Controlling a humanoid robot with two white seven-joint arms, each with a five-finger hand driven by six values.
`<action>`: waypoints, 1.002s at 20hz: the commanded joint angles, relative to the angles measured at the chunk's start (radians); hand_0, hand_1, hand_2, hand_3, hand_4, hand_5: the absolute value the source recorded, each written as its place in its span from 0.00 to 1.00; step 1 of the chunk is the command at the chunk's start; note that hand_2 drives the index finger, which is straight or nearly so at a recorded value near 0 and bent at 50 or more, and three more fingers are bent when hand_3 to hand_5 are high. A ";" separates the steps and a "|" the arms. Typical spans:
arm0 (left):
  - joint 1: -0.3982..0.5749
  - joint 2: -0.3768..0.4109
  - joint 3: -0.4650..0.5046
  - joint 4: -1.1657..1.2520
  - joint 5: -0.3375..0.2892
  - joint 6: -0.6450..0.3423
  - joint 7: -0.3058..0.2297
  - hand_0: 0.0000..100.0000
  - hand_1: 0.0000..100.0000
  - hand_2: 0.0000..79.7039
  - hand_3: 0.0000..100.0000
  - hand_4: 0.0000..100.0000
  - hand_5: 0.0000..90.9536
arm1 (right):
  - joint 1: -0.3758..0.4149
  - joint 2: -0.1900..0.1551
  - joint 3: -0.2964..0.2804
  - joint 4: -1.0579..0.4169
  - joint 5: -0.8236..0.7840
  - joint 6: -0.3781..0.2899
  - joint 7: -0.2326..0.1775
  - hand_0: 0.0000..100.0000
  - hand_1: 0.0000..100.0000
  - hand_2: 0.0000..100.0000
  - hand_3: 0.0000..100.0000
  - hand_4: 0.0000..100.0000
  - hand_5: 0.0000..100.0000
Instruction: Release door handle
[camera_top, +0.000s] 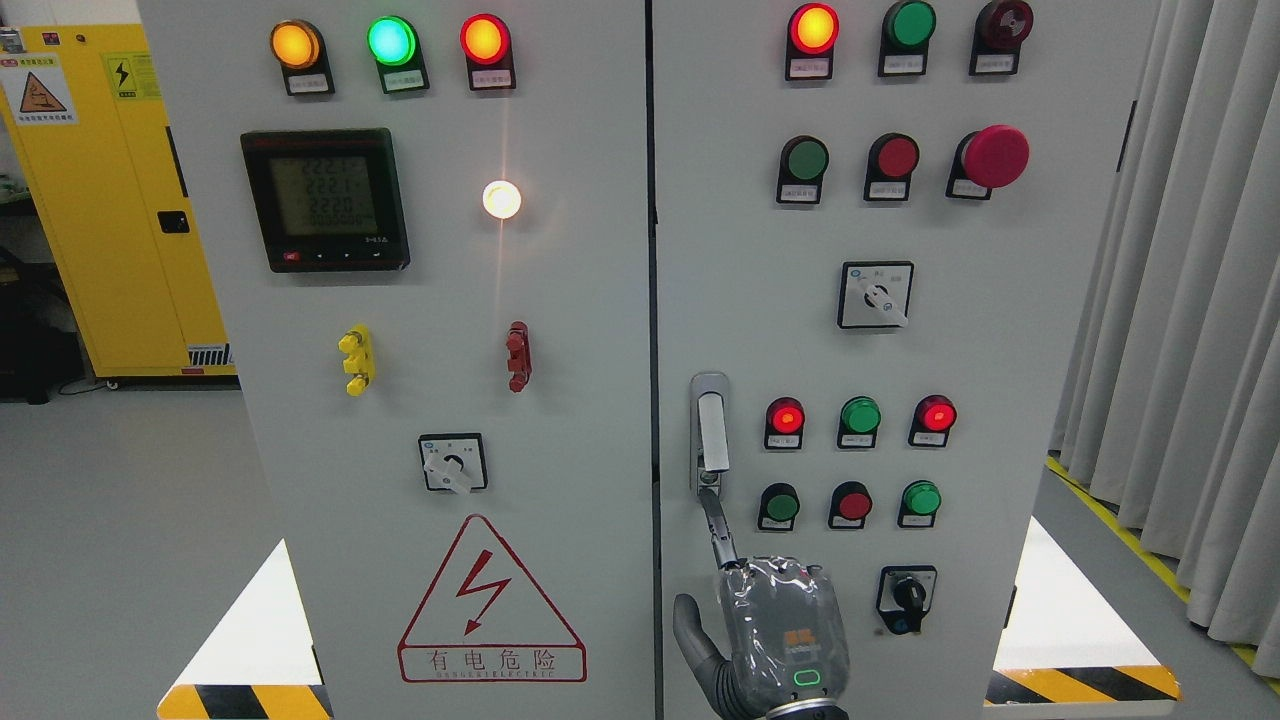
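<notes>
The silver door handle (711, 432) stands upright in its recessed plate on the right door of the grey electrical cabinet (600, 560), near that door's left edge. My right hand (722, 560) comes up from the bottom edge just below the handle. Its index finger (716, 522) is stretched upward, with the tip at the handle's lower end. The thumb (687, 622) is spread out to the left. The other fingers are hidden behind the back of the hand. The hand does not wrap around the handle. My left arm is out of view.
The right door carries indicator lamps, push buttons, a red mushroom button (993, 156) and rotary switches (875, 294). The left door has a meter (325, 198) and a warning triangle (490, 605). A yellow cabinet (100, 200) stands at the left. Grey curtains (1190, 300) hang at the right.
</notes>
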 joint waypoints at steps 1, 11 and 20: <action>0.000 0.000 0.000 -0.015 0.000 0.000 0.000 0.12 0.56 0.00 0.00 0.00 0.00 | 0.001 -0.001 0.006 -0.024 0.001 -0.002 -0.005 0.60 0.45 0.14 1.00 1.00 1.00; 0.000 0.000 0.000 -0.015 0.000 0.000 0.000 0.12 0.56 0.00 0.00 0.00 0.00 | -0.006 -0.001 0.006 -0.056 0.001 -0.004 -0.005 0.60 0.45 0.14 1.00 1.00 1.00; 0.000 0.000 0.000 -0.015 0.000 0.000 0.000 0.12 0.56 0.00 0.00 0.00 0.00 | -0.004 -0.001 0.005 -0.075 0.001 -0.009 -0.005 0.60 0.45 0.17 1.00 1.00 1.00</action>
